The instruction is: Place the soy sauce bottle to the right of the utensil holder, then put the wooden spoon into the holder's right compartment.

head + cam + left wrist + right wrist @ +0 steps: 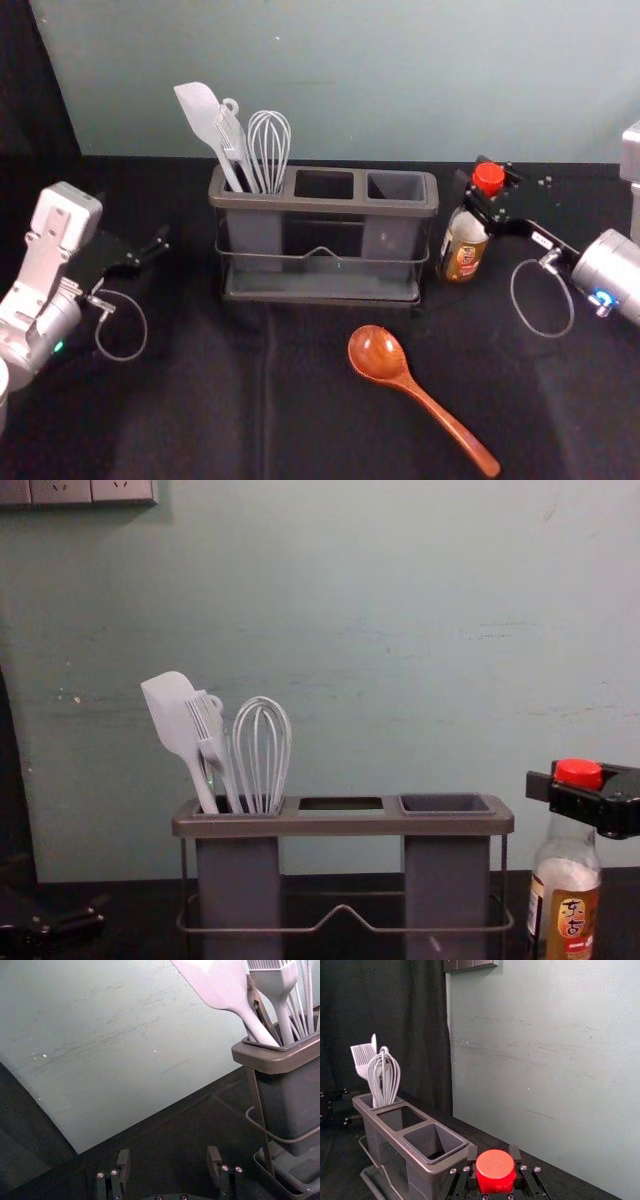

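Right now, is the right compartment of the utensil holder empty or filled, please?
Empty: no utensil stands in the right compartment, and the wooden spoon lies on the table.

the head view looks forward and down from above the worktop (250,410), taking in the whole utensil holder (325,204). the chest view faces the wall (350,610) from lower and closer, about level with the holder's rim. the left wrist view looks past the holder's left end, close up; the right looks slantwise from its right end, from above. all four share holder and wall.
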{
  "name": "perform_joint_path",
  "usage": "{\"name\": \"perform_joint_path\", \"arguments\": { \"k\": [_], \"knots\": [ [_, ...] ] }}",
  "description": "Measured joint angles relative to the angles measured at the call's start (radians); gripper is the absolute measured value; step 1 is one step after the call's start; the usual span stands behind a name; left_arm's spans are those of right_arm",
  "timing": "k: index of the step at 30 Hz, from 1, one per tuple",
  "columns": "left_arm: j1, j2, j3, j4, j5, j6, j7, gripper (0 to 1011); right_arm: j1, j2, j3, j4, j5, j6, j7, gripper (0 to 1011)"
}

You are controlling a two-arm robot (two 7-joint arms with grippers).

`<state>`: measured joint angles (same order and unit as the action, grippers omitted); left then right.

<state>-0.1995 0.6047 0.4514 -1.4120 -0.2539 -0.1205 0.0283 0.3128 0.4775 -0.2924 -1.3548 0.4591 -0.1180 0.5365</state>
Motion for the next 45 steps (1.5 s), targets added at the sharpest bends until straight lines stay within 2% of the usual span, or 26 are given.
{"name": "perform_joint_path", "arguments": {
  "k": [15,37,40,41,42,44,45],
  "knots": [
    [0.000,0.000,0.000,0.000,0.000,0.000,0.000,1005,0.020,-0.018,-0.012,0.058,-0.024,-0.056,0.023,378],
    [0.000,0.000,0.000,0.000,0.000,0.000,0.000,1005,0.019,-0.026,-0.011,0.067,-0.030,-0.062,0.026,381],
    [0.000,0.000,0.000,0.000,0.000,0.000,0.000,1005,0.019,-0.026,-0.011,0.067,-0.029,-0.062,0.026,435],
    [0.000,0.000,0.000,0.000,0.000,0.000,0.000,1005,0.019,-0.026,-0.011,0.066,-0.029,-0.062,0.026,490],
    [0.000,0.000,0.000,0.000,0.000,0.000,0.000,1005,0.019,-0.026,-0.011,0.066,-0.029,-0.062,0.026,490],
    [0.000,0.000,0.000,0.000,0.000,0.000,0.000,1005,0.019,-0.026,-0.011,0.066,-0.029,-0.063,0.026,595],
    [0.000,0.000,0.000,0.000,0.000,0.000,0.000,1005,0.019,-0.025,-0.011,0.066,-0.029,-0.063,0.026,595]
  ]
}}
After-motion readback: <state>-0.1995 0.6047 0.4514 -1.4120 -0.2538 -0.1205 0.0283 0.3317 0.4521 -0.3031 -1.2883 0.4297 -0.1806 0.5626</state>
